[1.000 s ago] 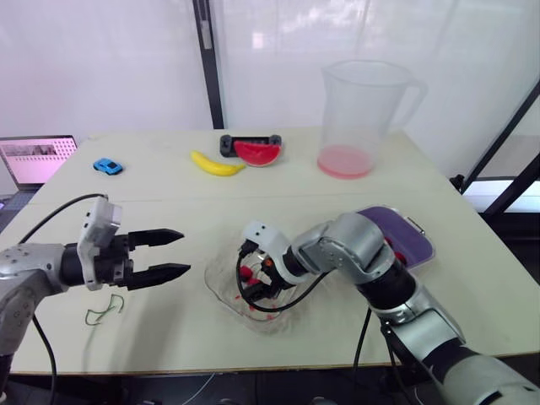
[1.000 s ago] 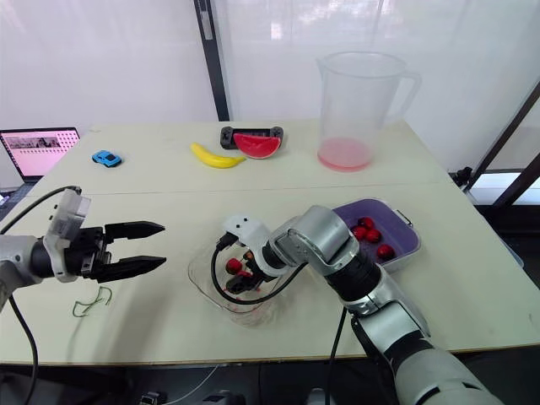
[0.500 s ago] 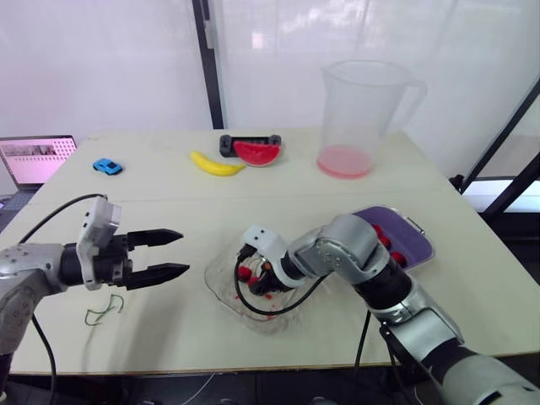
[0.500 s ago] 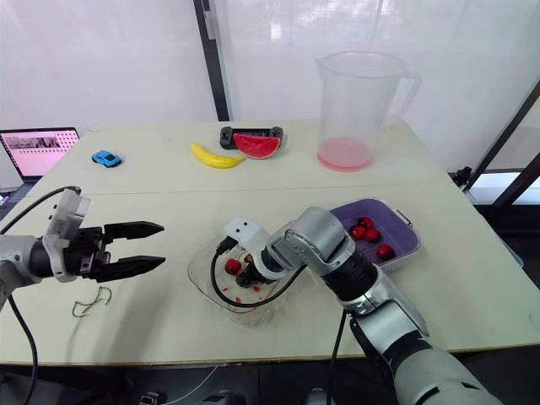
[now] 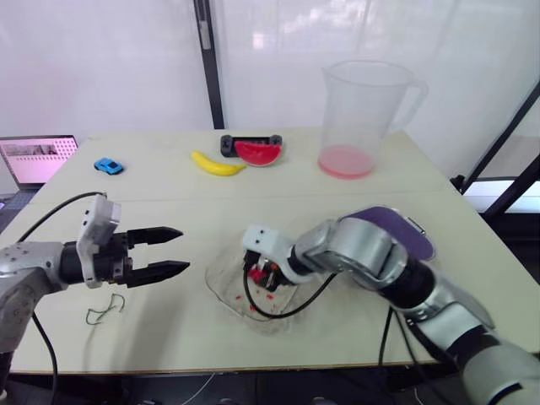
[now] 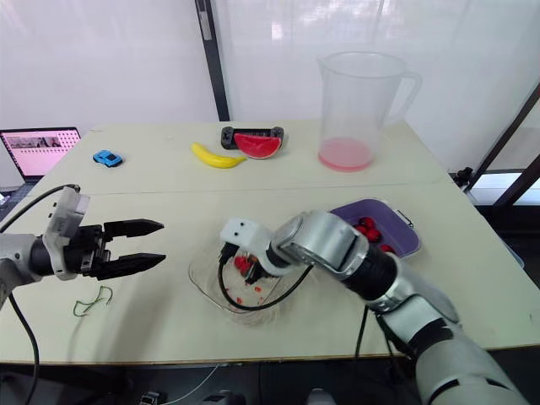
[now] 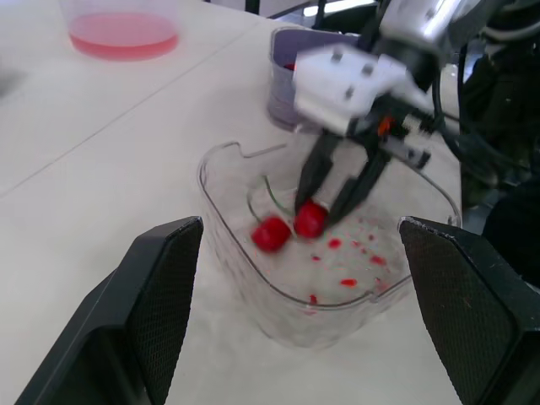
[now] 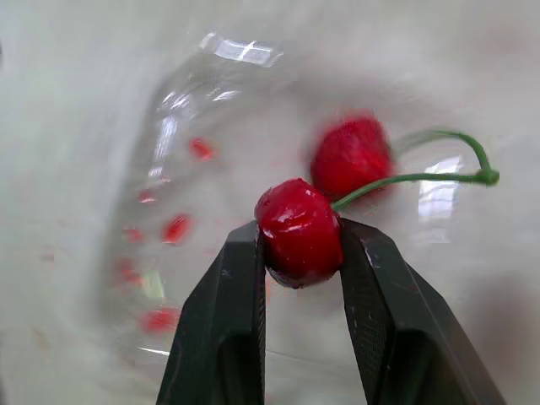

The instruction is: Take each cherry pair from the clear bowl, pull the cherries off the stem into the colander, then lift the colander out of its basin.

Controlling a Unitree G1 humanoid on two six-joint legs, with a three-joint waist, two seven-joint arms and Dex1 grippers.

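Right wrist view: my right gripper [image 8: 299, 243] pinches one cherry of a cherry pair [image 8: 353, 158] low in the clear bowl [image 8: 194, 101], so I judge lifting comes next; right eye view: my left gripper [image 6: 162, 241] hangs wide open, empty, at the bowl's 9 o'clock, the colander [image 6: 403, 239] at 2 o'clock, partly behind my own forearm.

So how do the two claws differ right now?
The left claw is open and empty, held over the table beside the bowl; the right claw is shut on a cherry inside the bowl. Both are black and two-fingered.
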